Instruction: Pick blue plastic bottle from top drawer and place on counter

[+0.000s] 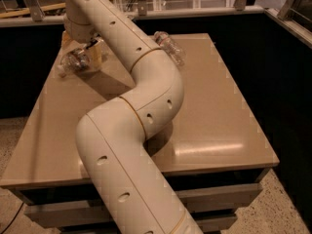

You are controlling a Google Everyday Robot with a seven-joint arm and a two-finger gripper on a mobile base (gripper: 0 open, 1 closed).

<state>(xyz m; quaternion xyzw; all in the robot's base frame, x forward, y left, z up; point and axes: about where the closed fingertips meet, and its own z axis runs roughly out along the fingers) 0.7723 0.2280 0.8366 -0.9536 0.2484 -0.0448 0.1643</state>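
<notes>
My gripper is at the far left of the counter, low over its surface, at the end of the long cream arm that crosses the view. A small clear plastic bottle, which I take for the blue plastic bottle, lies on its side on the counter right at the gripper, on its left. Whether the gripper holds it does not show. The top drawer shows as a pale strip under the counter's front edge.
A second clear plastic bottle lies on its side at the counter's back, right of the arm. A lower drawer front sits below the top one. Dark railings and a wall stand behind the counter, and speckled floor lies around it.
</notes>
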